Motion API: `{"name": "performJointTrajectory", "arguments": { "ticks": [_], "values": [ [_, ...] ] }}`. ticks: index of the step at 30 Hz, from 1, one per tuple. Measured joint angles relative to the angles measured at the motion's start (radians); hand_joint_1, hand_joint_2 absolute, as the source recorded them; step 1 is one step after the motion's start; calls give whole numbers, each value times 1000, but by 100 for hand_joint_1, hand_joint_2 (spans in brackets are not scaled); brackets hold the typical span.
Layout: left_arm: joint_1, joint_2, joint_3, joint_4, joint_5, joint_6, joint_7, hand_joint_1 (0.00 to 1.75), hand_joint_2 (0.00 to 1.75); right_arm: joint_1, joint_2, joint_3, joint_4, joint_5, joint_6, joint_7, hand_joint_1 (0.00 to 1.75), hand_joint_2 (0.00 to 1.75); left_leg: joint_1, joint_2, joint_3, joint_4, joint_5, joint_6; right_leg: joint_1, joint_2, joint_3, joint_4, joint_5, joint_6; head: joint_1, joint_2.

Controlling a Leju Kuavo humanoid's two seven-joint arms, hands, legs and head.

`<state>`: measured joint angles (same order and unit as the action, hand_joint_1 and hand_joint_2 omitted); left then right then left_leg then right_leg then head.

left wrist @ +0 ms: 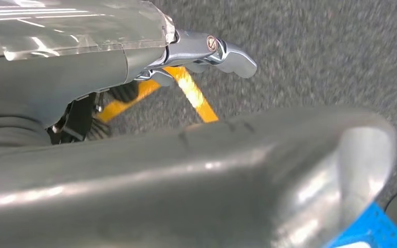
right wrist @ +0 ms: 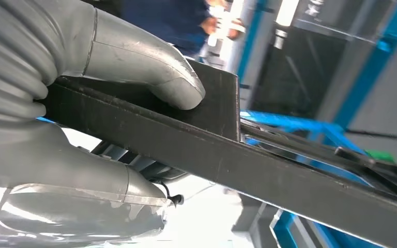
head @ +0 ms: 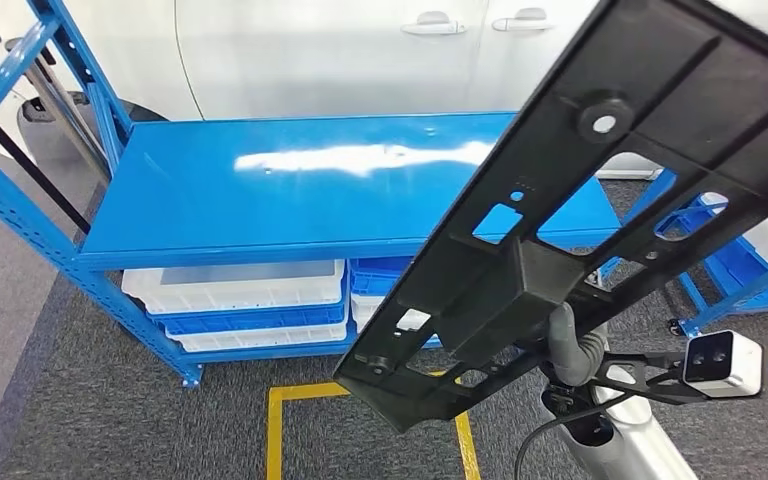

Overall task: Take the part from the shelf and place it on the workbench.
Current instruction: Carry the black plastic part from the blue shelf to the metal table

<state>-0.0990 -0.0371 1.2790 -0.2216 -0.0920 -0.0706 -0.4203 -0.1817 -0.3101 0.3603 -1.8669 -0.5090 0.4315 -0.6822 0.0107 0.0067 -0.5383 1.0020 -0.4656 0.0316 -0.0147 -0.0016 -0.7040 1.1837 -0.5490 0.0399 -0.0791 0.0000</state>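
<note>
Head view: part (head: pixel 600 190) hides right hand (head: pixel 572 345); fingers (right wrist: pixel 150 72) grip part.

No readable text, labels, brands or numbers appear on anything here.

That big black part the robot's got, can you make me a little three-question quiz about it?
1. True or false: the black part lies flat on the blue shelf.
2. Which hand holds the part: A left, B right?
3. Fill in: under the shelf top sit white ____.

Key:
1. False; it is held up in the air.
2. B, the right hand grips it.
3. Trays.
</note>
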Motion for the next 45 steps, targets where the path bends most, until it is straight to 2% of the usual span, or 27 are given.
{"name": "performJointTrajectory", "arguments": {
  "ticks": [1, 2, 4, 6, 8, 9, 11, 12, 14, 16, 17, 19, 21, 23, 25, 27, 28, 31, 32, 34, 35, 37, 39, 40, 42, 43, 45],
  "values": [
    [0, 0, 0, 0, 0, -1, 1, 0, 0, -2, -6, 11, 2, 6, -9, -2, 175, 175, -2, 0, -16, 2, 12, 1, 0, 0, -9, 65, -35, 2, 0, 0],
    [0, 0, 1, 0, 0, -1, 1, 0, 0, -2, -9, 21, 3, 15, -16, -3, 175, 175, -3, 1, -33, 4, 24, 1, -1, 0, -9, 113, -42, 2, 0, 0],
    [0, -3, 1, 0, 0, -3, 3, 0, 0, -1, -12, 40, 6, 29, -26, -5, 175, 175, -5, 1, -67, 9, 45, -1, -1, 0, 29, 121, 4, 0, 0, 0],
    [0, -7, 2, 0, 0, -4, 4, 0, 0, -10, -14, 53, 9, 29, -29, -4, 175, 175, -7, 0, -95, 16, 63, -7, 0, 2, 126, 5, 44, -7, 0, 0],
    [0, -12, 4, 0, 0, -5, 4, 0, 0, -30, -16, 61, 13, 19, -28, -4, 175, 175, -8, -1, -109, 18, 82, -17, 6, 6, 219, -137, 25, -18, 0, 0],
    [0, -14, 4, 0, 0, -5, 5, 0, 0, -40, -17, 64, 16, 13, -28, -3, 175, 175, -8, -1, -112, 15, 93, -23, 10, 7, 239, -177, 12, -23, 0, 0],
    [2, -16, 5, 0, 0, -5, 5, 0, 0, -52, -18, 70, 21, 6, -28, -2, 175, 175, -5, -2, -117, 8, 110, -34, 12, 4, 234, -195, 25, -36, 0, 0],
    [3, -17, 6, 0, 0, -5, 5, 0, 0, -56, -18, 73, 24, 5, -27, -1, 175, 175, -4, -5, -123, 15, 97, -39, 11, 1, 225, -198, 37, -44, 0, 0],
    [6, -18, 6, 0, 0, -5, 5, 0, 0, -60, -19, 78, 30, 4, -27, -1, 175, 175, -2, -8, -148, 81, 14, -46, 6, -5, 199, -201, 63, -60, 0, 0],
    [7, -20, 7, 0, 0, -5, 5, 0, 0, -63, -19, 81, 35, 4, -27, -1, 175, 175, -1, -8, -176, 207, -84, -50, 9, -7, 166, -196, 87, -66, 0, 0],
    [6, -20, 7, 0, 0, -5, 5, 0, 0, -63, -19, 82, 37, 3, -26, -1, 175, 175, 0, -8, -180, 265, -102, -52, 11, -8, 147, -192, 100, -66, 0, 0],
    [6, -20, 7, 0, 0, -5, 5, 0, 0, -63, -20, 86, 42, 3, -25, -1, 175, 175, 0, -8, -152, 302, -67, -52, 12, -9, 107, -181, 122, -64, 0, 0],
    [5, -20, 7, 0, 0, -5, 5, 0, 0, -63, -20, 90, 43, 3, -24, -1, 175, 175, -1, -8, -60, 210, -24, -45, 13, -9, 70, -169, 142, -60, 0, 0],
    [2, -20, 7, 0, 0, -5, 5, 0, 0, -67, -20, 93, 43, 0, -25, 0, 175, 175, -5, -8, 46, 63, -48, -37, 13, -10, 49, -159, 160, -51, 0, 0],
    [0, -19, 7, 0, 0, -6, 5, 0, 0, -76, -20, 95, 43, -6, -31, 10, 175, 175, -12, -8, 84, -10, -72, -31, 11, -12, 43, -159, 180, -39, 0, 0],
    [0, -21, 7, 0, 0, -6, 4, 0, 0, -84, -20, 98, 43, -13, -42, 25, 175, 175, -10, -4, 71, -17, -52, -20, 8, -10, 36, -158, 182, -27, 0, 0],
    [0, -22, 8, 0, 0, -6, 4, 0, 0, -87, -21, 99, 43, -16, -46, 31, 175, 175, -8, -1, 60, -19, -38, -14, 8, -8, 29, -142, 155, -22, 0, 0],
    [-1, -24, 9, 0, 0, -6, 4, 0, 0, -91, -25, 104, 43, -25, -51, 35, 175, 175, -7, 3, 15, -18, 3, -2, 2, -4, -7, 10, 3, -10, 0, 0],
    [0, -25, 10, 0, 1, -6, 4, 0, 0, -91, -25, 106, 43, -26, -52, 35, 175, 175, -7, 4, -4, -16, 17, -2, 0, -4, -15, 70, -22, -7, 0, 0],
    [0, -26, 11, 0, 0, -6, 4, 0, 0, -89, -24, 110, 43, -19, -52, 34, 175, 175, -7, 4, -44, -7, 42, -6, -4, -4, 3, 124, 4, -1, 0, 0],
    [0, -27, 11, 0, 0, -6, 4, 0, 0, -86, -23, 112, 42, -8, -52, 33, 175, 175, -7, 4, -65, -2, 53, -10, -7, -3, 38, 100, 36, 0, 0, 0],
    [-1, -29, 13, 0, 0, -8, 4, 0, 0, -80, -18, 118, 37, 19, -52, 33, 175, 175, -7, 3, -97, 11, 73, -19, -9, -2, 143, -25, 53, -1, 0, 0],
    [-1, -31, 14, 0, 0, -9, 4, 0, 0, -73, -12, 123, 30, 39, -49, 29, 175, 175, -7, 3, -112, 15, 92, -30, -4, 1, 218, -141, 20, -15, 0, 0],
    [-1, -31, 15, 0, 0, -10, 5, 0, 0, -68, -10, 124, 27, 46, -46, 25, 175, 175, -7, 2, -116, 12, 103, -37, 1, 2, 228, -168, 11, -24, 0, 0],
    [2, -32, 18, 0, 0, -10, 5, 0, 0, -54, -8, 124, 25, 56, -40, 15, 175, 175, -3, 1, -124, 6, 120, -49, 3, 0, 211, -174, 29, -43, 0, 0],
    [4, -33, 20, 0, 0, -10, 5, 0, 0, -48, -8, 124, 25, 61, -35, 9, 175, 175, -1, 0, -134, 15, 105, -54, 3, -1, 199, -175, 43, -52, 0, 0],
    [7, -36, 22, 0, 0, -9, 6, 0, 0, -34, -7, 122, 26, 68, -20, 0, 175, 175, 2, -1, -161, 89, 11, -60, 3, -4, 169, -176, 71, -65, 0, 0]
  ]
}}
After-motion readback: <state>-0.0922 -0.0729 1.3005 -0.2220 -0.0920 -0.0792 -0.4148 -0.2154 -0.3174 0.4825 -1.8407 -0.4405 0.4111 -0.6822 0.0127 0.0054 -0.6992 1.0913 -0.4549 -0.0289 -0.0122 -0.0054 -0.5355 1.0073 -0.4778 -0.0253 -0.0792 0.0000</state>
